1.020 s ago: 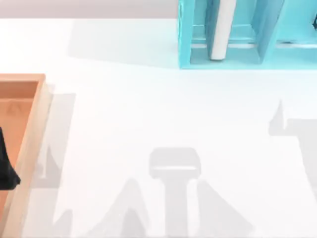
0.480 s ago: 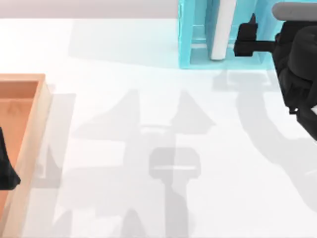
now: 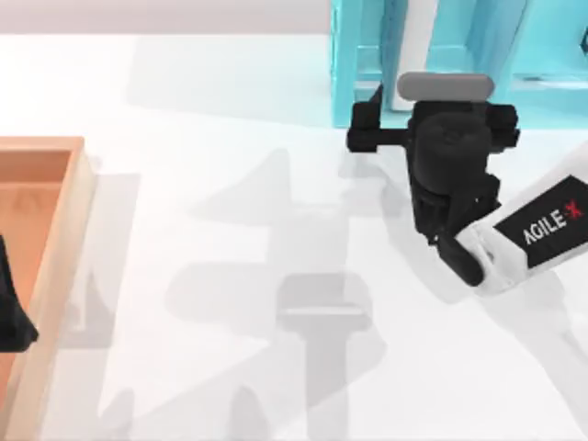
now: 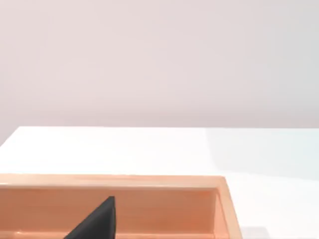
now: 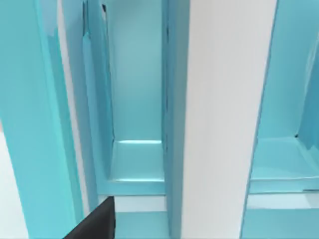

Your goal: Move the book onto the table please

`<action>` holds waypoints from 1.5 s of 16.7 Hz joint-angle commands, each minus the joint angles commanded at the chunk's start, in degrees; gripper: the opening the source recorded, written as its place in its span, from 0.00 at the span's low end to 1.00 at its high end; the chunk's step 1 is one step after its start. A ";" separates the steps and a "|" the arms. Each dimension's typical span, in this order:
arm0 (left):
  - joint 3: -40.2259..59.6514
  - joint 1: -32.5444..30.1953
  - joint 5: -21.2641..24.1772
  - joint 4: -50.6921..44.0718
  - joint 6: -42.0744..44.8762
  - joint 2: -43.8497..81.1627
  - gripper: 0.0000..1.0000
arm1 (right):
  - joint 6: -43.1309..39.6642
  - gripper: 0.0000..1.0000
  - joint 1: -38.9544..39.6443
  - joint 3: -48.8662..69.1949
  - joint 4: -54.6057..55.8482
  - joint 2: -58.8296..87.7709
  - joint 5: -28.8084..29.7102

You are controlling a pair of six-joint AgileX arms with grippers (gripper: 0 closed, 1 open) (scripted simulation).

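Left tool [image 3: 11, 312] parked over the orange-brown wooden tray [image 3: 64, 239] left of the shelf, glossy white worktop [image 3: 230, 211], right tool [image 3: 418, 110] at the light-blue shelf [image 3: 344, 64] front, finger state unclear, upright teal book [image 3: 418, 32], white page edges, inside the shelf.

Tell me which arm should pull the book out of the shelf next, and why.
Right. The right gripper is already at the front of the shelf, just beside the book standing in it, whose white page edges face it. The left gripper sits over the wooden tray at the table's far left.
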 joint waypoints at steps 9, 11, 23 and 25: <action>0.00 0.00 0.00 0.00 0.00 0.00 1.00 | -0.03 1.00 -0.53 2.31 -0.60 1.78 -0.47; 0.00 0.00 0.00 0.00 0.00 0.00 1.00 | -0.18 1.00 -1.37 6.39 -2.19 4.03 -1.35; 0.00 0.00 0.00 0.00 0.00 0.00 1.00 | -0.97 1.00 -6.30 26.70 -11.40 14.67 -6.10; 0.00 0.00 0.00 0.00 0.00 0.00 1.00 | -0.97 0.92 -6.30 26.70 -11.40 14.67 -6.10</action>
